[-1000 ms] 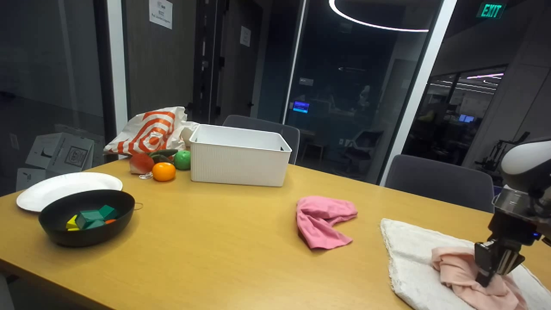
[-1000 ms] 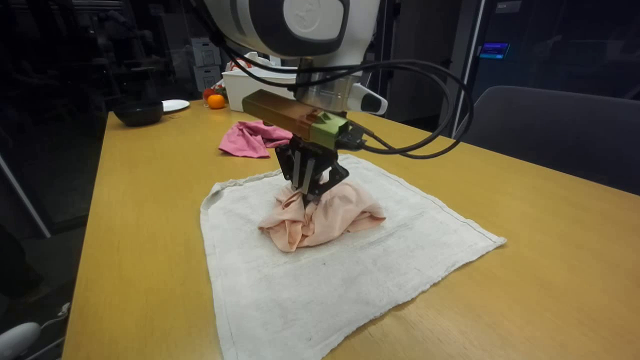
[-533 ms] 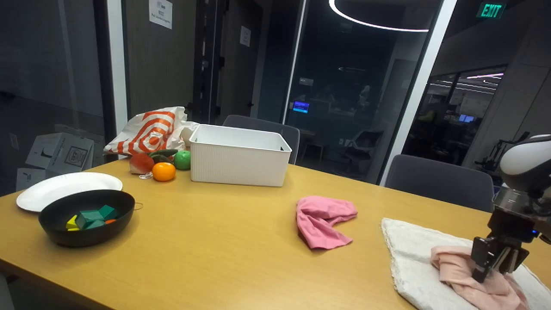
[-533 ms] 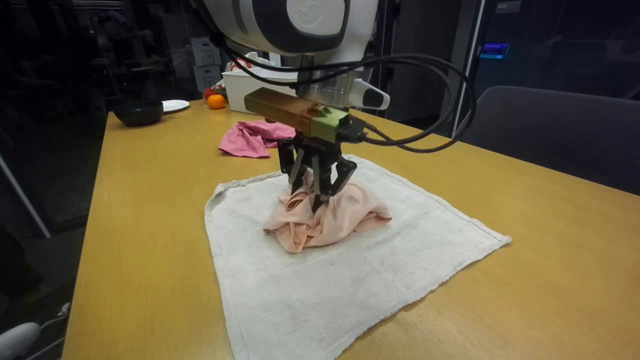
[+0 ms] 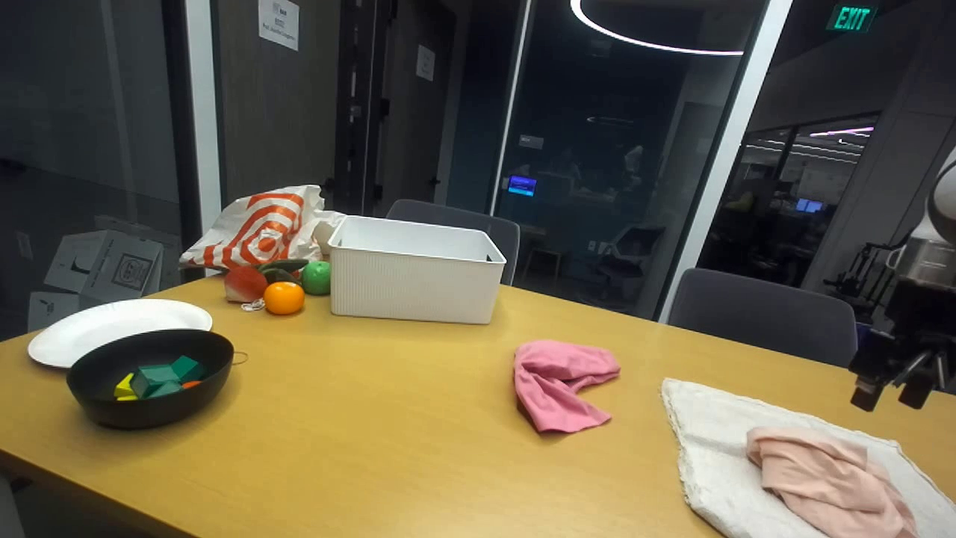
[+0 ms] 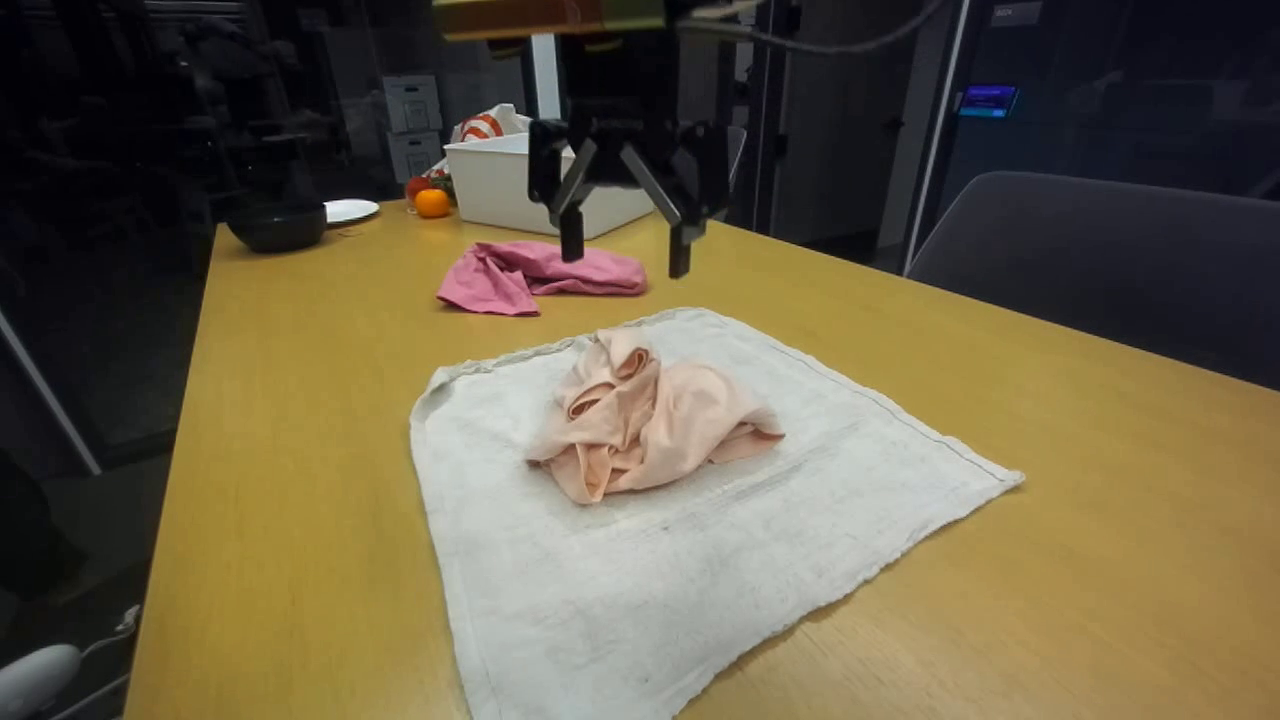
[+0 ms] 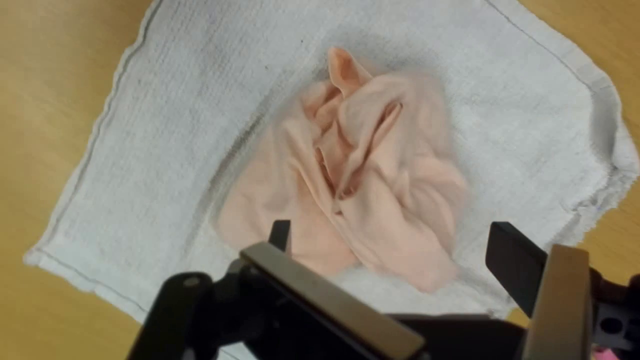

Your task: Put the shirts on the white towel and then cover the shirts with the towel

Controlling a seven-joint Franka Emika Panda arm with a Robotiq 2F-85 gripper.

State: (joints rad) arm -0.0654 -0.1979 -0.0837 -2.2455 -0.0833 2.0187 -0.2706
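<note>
Exterior view: black two-finger gripper (image 5: pixel 891 394) hung spread, holding nothing.
Crumpled deep-pink cloth shirt (image 5: pixel 553 379), likely next, lay picture-left of it, off the white woven towel (image 5: pixel 709 433).

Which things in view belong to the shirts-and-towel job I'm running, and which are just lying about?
For the job:
white towel, laid out
peach shirt, bunched on the towel
pink shirt, off the towel
gripper, open, above the towel

Lying about:
white bin
white-and-orange bag
orange fruit
round green item
round red item
white plate
black bowl holding colored blocks
</note>
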